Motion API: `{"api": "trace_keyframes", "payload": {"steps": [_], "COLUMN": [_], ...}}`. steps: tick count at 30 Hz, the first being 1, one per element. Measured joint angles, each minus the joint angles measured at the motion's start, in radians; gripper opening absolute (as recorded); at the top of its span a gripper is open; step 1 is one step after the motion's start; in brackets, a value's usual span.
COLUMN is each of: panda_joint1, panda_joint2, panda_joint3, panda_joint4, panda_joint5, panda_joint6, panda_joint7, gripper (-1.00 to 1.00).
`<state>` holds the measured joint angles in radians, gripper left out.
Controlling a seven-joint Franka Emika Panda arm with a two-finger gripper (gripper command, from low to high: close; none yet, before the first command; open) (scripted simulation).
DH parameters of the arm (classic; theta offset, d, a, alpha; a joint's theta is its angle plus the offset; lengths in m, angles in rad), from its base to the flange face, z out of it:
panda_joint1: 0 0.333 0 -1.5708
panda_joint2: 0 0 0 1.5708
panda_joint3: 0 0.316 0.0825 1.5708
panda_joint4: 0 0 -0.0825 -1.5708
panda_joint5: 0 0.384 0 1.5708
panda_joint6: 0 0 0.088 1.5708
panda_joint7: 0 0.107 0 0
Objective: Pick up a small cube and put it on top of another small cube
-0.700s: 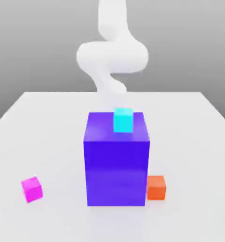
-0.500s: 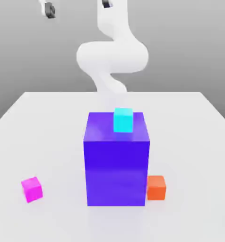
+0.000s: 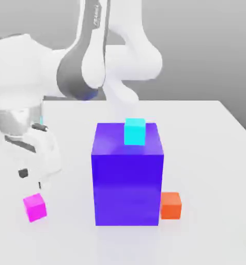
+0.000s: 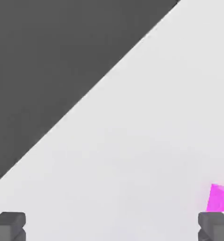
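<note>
At the lower left of the exterior view the small magenta-pink cube [image 3: 34, 207] sits on the white table [image 3: 208, 155], the gripper [image 3: 32, 178] just above it, fingers [image 4: 8, 225] spread wide and empty. Right of centre, an orange cube [image 3: 170, 205] touches the big blue-purple block [image 3: 127, 173], which carries a cyan cube [image 3: 135, 131]. Lettering on the arm [image 3: 96, 41] above is unreadable.

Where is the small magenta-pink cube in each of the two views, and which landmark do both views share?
Exterior view: the small magenta-pink cube sits on the white table near the lower left, apart from the big blue-purple block, just below the open gripper.
Hand view: the cube is at the lower right edge, beside one fingertip.
Shared landmark: the white table.
</note>
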<state>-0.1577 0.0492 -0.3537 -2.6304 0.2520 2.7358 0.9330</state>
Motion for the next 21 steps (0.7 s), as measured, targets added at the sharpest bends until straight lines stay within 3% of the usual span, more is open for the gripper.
{"api": "trace_keyframes", "payload": {"steps": [3, 5, 12, 13, 21], "panda_joint1": [-0.012, -0.023, -0.165, -0.182, -0.171], "panda_joint2": [0.084, 0.133, 0.299, 0.315, 0.296], "panda_joint3": [-0.045, -0.035, 0.139, 0.159, 0.143], "panda_joint4": [-0.038, -0.035, 0.003, 0.006, 0.002], "panda_joint5": [-0.052, -0.022, 0.137, 0.151, 0.125], "panda_joint6": [0.063, 0.099, 0.222, 0.234, 0.223], "panda_joint7": [0.071, 0.054, -0.065, -0.076, -0.058], "gripper": [0.0, 0.0, 0.0, -1.0, -1.0]}}
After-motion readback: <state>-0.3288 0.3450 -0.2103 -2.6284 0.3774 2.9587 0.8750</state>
